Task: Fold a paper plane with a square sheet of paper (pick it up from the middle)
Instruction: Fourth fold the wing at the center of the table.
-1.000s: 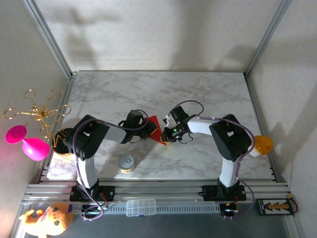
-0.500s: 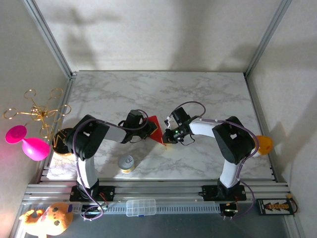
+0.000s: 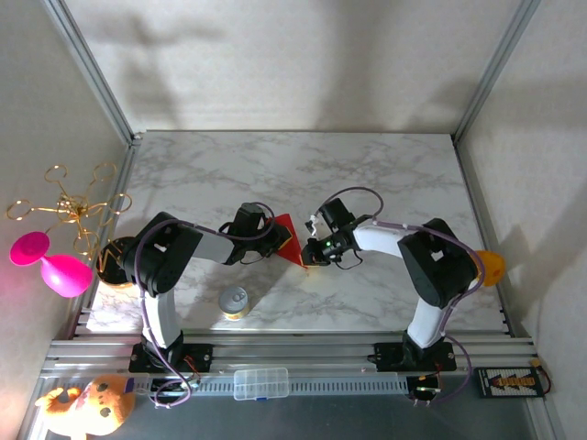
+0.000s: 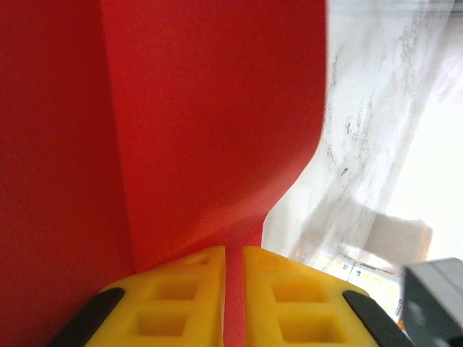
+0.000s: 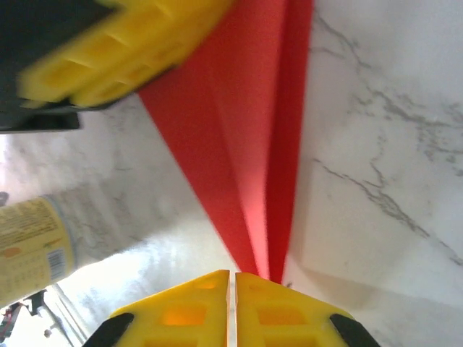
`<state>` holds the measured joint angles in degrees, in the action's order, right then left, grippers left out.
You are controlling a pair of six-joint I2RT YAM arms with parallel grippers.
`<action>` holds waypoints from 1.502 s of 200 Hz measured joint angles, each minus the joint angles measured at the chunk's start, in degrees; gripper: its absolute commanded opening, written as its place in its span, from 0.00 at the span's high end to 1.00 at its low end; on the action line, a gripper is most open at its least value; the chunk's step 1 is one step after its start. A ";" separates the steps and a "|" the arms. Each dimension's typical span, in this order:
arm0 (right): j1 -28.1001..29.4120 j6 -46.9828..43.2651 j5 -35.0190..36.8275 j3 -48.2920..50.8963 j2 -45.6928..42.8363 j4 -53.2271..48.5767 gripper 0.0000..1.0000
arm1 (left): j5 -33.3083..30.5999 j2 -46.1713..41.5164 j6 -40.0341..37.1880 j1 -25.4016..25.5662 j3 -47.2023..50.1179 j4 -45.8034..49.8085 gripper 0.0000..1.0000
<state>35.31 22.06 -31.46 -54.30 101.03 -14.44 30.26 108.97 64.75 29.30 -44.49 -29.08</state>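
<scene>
The red sheet of paper [image 3: 291, 236] lies folded into a pointed, creased wedge at the table's middle, between both grippers. My left gripper [image 3: 278, 241] is shut on its left side. In the left wrist view red paper [image 4: 217, 108] runs down into the thin slit between the yellow fingers of the left gripper [image 4: 233, 251]. My right gripper [image 3: 310, 256] sits at the wedge's near tip. In the right wrist view the right gripper [image 5: 232, 275] is nearly shut with no red in its slit, and the paper's [image 5: 249, 144] point ends against the right finger. The left gripper's fingers [image 5: 123, 50] show at the top left there.
A small tin can [image 3: 234, 302] stands near the front edge, left of centre, also the can [image 5: 29, 246] in the right wrist view. A pink balloon-like toy [image 3: 55, 266] and gold wire frame [image 3: 73, 206] lie off the table's left side. An orange object [image 3: 488, 266] sits at the right edge.
The right arm's elbow has swung a little to the right and its gripper has risen slightly at the paper's tip. The left arm and the paper have stayed put.
</scene>
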 measured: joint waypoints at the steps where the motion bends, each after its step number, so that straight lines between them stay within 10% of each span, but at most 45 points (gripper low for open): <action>1: 0.00 0.00 0.00 -0.07 -0.11 0.02 0.89 | 0.00 -0.02 0.00 0.00 0.00 0.00 0.85; 160: 0.63 2.34 3.37 -2.47 5.29 3.17 0.90 | -0.02 -0.22 -0.44 0.02 -1.27 2.54 0.84; 300: 0.61 -0.50 3.15 -3.74 6.34 1.81 0.89 | -9.18 -2.10 -18.64 0.15 -16.04 28.33 0.83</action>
<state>35.92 21.56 -28.32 -58.04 107.37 -12.62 21.08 106.87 46.11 29.45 -60.53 -0.75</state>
